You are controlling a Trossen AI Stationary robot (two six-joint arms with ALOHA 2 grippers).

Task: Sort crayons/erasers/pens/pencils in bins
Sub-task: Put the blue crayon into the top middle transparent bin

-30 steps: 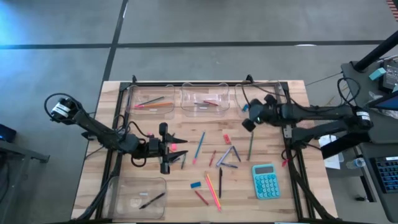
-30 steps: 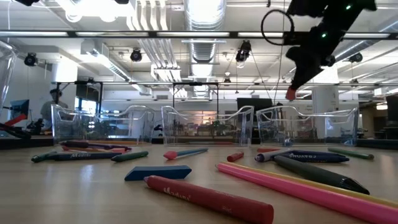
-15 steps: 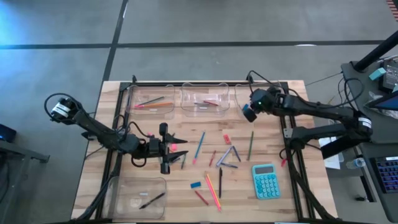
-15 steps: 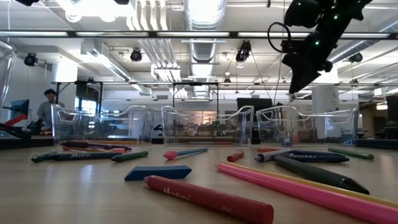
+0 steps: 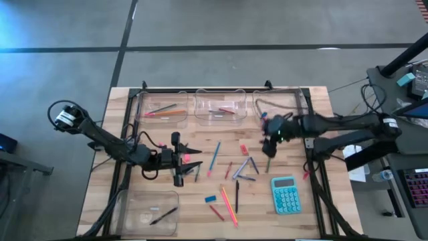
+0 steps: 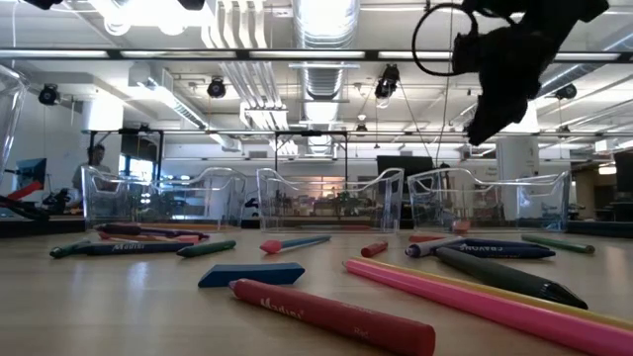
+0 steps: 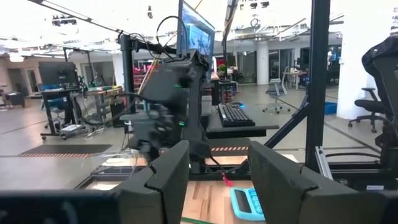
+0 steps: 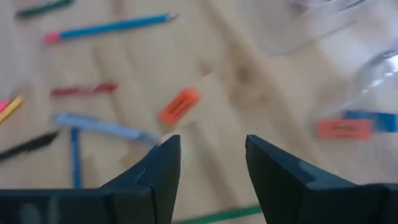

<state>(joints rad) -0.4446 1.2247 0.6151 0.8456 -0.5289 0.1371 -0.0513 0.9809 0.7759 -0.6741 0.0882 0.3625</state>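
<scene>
My right gripper (image 5: 267,148) (image 8: 210,144) hangs open and empty above the table's middle, beside the far right bin (image 5: 281,104). A red eraser (image 8: 344,129) and a blue eraser (image 8: 373,119) lie in that bin. Below the gripper an orange-red eraser (image 8: 179,104) lies flat on the wood, with a blue pencil (image 5: 215,156), a green pencil (image 5: 269,157) and grey crayons (image 5: 244,167) around it. My left gripper (image 5: 192,159) (image 7: 217,180) waits open and level at centre left, holding nothing. Pens, pencils and crayons lie in the other bins.
A teal calculator (image 5: 284,194) sits near the right front. A blue eraser (image 5: 210,199), a red crayon (image 5: 215,213), pink and orange pencils (image 5: 229,204) and a black pen (image 5: 236,194) lie at the front. Bins stand far left (image 5: 162,107), far middle (image 5: 221,107) and near left (image 5: 148,211).
My right gripper carried a red eraser toward the far right bin, opened and let it go there. It then came back toward the table's near edge and down, over the loose sticks.
</scene>
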